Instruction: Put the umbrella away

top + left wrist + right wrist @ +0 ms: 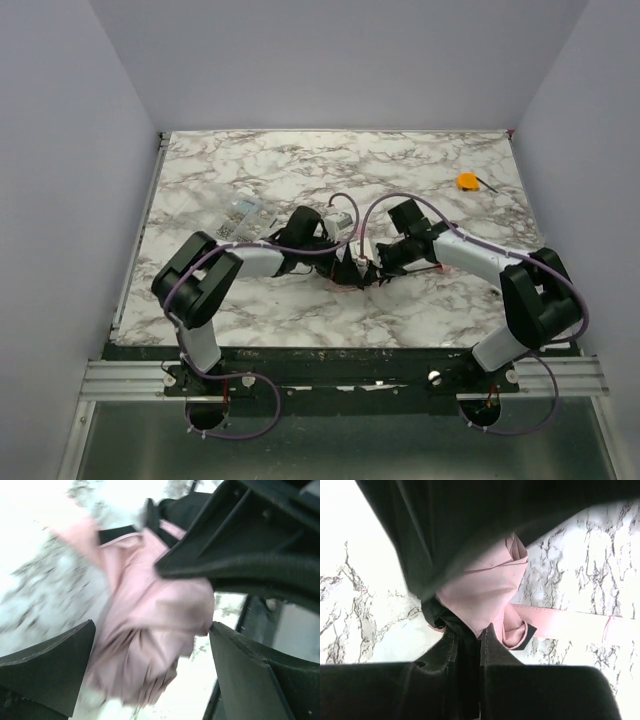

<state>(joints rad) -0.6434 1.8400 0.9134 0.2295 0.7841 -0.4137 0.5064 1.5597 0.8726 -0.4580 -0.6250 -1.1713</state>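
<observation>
From above, both arms reach in over the marble tabletop [300,170] and meet near its middle. The left end effector [340,262] and right end effector [368,268] are tip to tip there and hide most of the umbrella [347,284], which shows only as a pink sliver lying on the tabletop under them. How the jaws stand cannot be told from this view. A clear plastic box lies just behind the left arm. An orange object [467,181] sits well apart, toward the far right corner.

In the left wrist view, the left end effector [152,627] is spread wide. Its two fingers [50,670] stand on either side of the umbrella [145,645], whose crumpled pink fabric fills the gap between them without being clamped. The right arm [250,540] looms black across the upper right, over the fabric.

In the right wrist view, the right end effector [470,642] is closed to a narrow slit, and a fold of the umbrella [480,590] tapers down into it, nipped between the tips. The strap [570,622] trails flat across the tabletop [580,555] to the right. A dark, blurred shape [445,520] covers the top of the view.
</observation>
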